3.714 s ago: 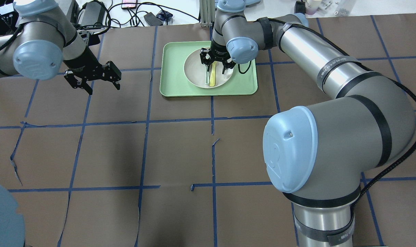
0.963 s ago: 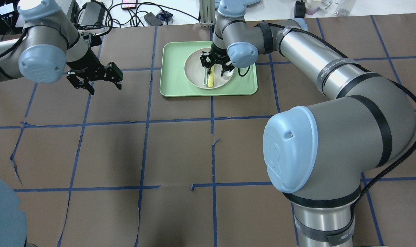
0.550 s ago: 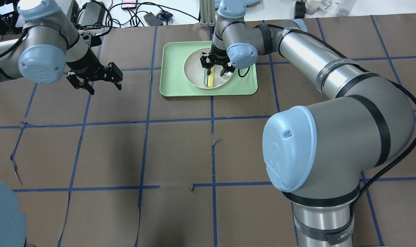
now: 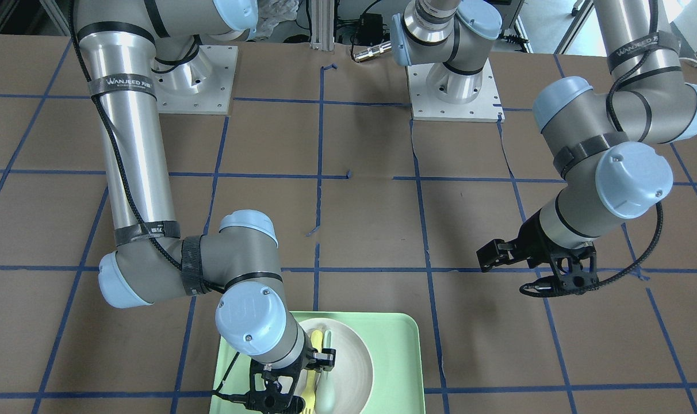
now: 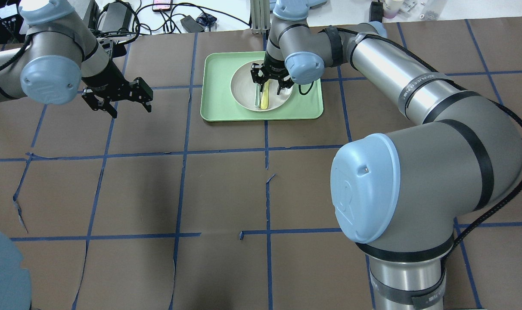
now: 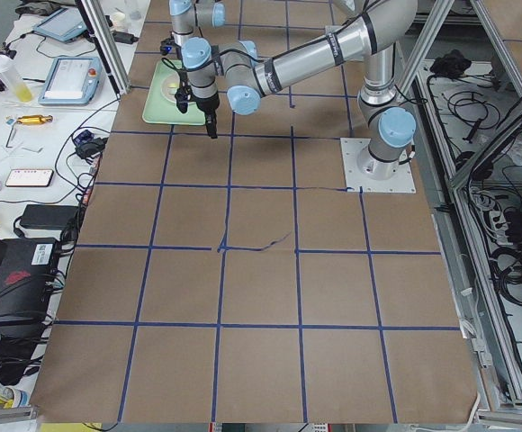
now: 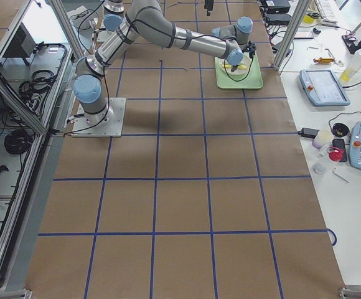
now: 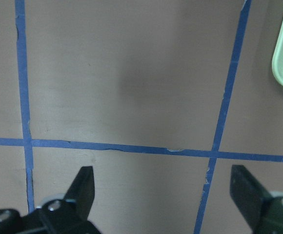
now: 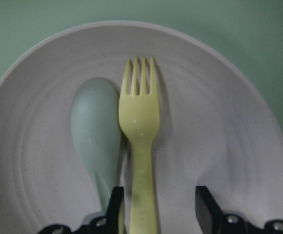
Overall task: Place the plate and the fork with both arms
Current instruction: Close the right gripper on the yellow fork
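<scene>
**Overhead view:** Compared with the earlier frames, the right pincer (image 5: 268, 87) remains over the plate (image 5: 243, 92). The left pincer (image 5: 131, 110) remains above bare tabletop (image 5: 157, 193). Neither has shifted noticeably. The fork (image 5: 265, 100) lies on the plate, inside the green tray (image 5: 218, 86).

**Front view:** The fork is slim and pale yellow. It lies just beside a grey-green spoon (image 4: 326, 397).

**Right wrist view:** The fingers (image 9: 116, 204) are spread and straddle the fork handle, with a clear gap on one side. The short tines point away.

**Left wrist view:** The left pincer is spread wide and holds nothing.
</scene>
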`<state>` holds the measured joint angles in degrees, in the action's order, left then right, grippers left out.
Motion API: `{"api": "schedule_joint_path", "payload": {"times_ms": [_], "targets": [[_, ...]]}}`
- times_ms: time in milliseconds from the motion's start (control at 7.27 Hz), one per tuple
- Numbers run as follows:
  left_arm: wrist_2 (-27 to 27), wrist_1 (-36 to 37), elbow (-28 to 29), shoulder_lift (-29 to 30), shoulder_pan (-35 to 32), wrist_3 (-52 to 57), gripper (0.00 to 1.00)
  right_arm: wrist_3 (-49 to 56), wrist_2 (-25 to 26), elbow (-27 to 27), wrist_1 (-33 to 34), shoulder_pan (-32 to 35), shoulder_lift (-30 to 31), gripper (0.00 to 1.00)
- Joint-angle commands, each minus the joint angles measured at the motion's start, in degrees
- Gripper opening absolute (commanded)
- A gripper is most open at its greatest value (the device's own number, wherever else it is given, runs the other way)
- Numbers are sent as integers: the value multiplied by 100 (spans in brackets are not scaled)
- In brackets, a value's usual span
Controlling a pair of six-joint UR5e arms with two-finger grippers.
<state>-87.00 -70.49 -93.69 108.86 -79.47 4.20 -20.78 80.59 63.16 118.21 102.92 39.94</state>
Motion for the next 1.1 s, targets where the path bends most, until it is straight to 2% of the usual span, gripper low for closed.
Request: {"api": "schedule_joint_path", "payload": {"times_ms": [0,138,275,550,963], "targets": [[-1,9,9,-5,2,11,100,21,1,4,0,0,-30,58],[-1,9,0,-5,10,11,100,21,1,4,0,0,-38,55],[-1,0,0,-5,2,11,100,21,1,4,0,0,-38,45],[-1,-18,0,-5,2,11,100,47,9,4,-26,0,-12,0],[-10,-18,0,-5,2,11,100,231,27,4,-61,0,32,0]]}}
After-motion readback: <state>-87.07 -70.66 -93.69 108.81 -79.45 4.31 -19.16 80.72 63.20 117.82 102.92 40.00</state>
